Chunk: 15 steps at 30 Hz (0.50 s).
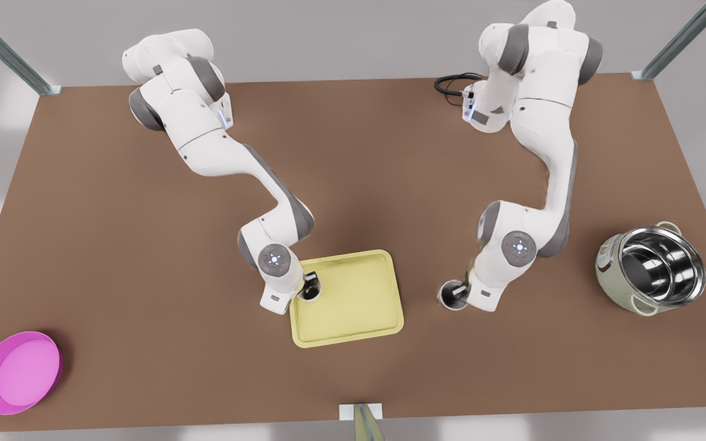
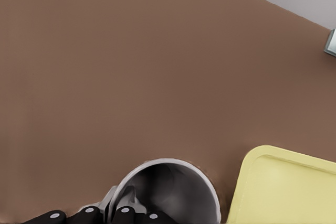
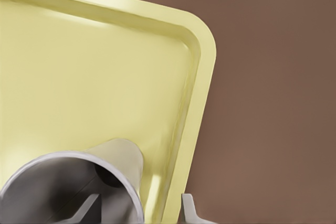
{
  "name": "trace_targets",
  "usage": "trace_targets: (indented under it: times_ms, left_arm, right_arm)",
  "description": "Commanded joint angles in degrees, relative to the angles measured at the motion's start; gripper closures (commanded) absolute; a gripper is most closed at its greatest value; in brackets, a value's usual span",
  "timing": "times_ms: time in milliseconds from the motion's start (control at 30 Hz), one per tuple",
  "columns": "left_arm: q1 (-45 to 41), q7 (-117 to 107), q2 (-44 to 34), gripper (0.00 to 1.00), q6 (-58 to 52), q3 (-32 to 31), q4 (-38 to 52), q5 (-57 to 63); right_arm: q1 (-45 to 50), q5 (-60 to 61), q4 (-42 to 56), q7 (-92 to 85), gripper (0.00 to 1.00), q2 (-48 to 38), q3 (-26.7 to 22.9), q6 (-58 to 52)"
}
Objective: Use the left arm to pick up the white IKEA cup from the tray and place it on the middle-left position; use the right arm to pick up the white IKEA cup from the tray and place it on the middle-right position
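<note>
— Scanning from the near edge, what do you meet first?
— Your pink dish [image 1: 19, 372], at the table's [image 1: 144, 245] near corner on the front view's left. Just beyond it, mid-table, lies the yellow tray [image 1: 353, 318].
— And the cups?
— One white cup [image 1: 310, 296] stands on the tray, at its edge toward the front view's left. Your right gripper [image 1: 311, 285] straddles the cup's wall with fingers spread, one finger [image 3: 86, 206] inside, the outer one clear of the wall. The other cup [image 1: 449, 295] is off the tray, over bare brown tabletop on the front view's right. Your left gripper [image 1: 460, 291] pinches its rim. You cannot tell whether it rests on the table.
— Farther back?
— A steel pot [image 1: 653, 269] on the front view's right, then a black cable [image 1: 451, 82] at the far edge.
</note>
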Motion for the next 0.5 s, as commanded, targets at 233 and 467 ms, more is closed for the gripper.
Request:
trace_targets:
  times_ms: [233,467]
  left_arm:
    - [10.2,53.57,-6.79,0.81,23.41,0.03,-18.8,-7.02]
    - [9.85,53.57,-5.38,0.81,27.63,-0.15,-19.85,-7.02]
  right_arm:
    - [0.0,0.13,0.38,0.54,0.71,-0.09,0.01,-0.36]
    - [-0.09,0.13,1.08,0.37,0.78,-0.18,-0.17,-2.38]
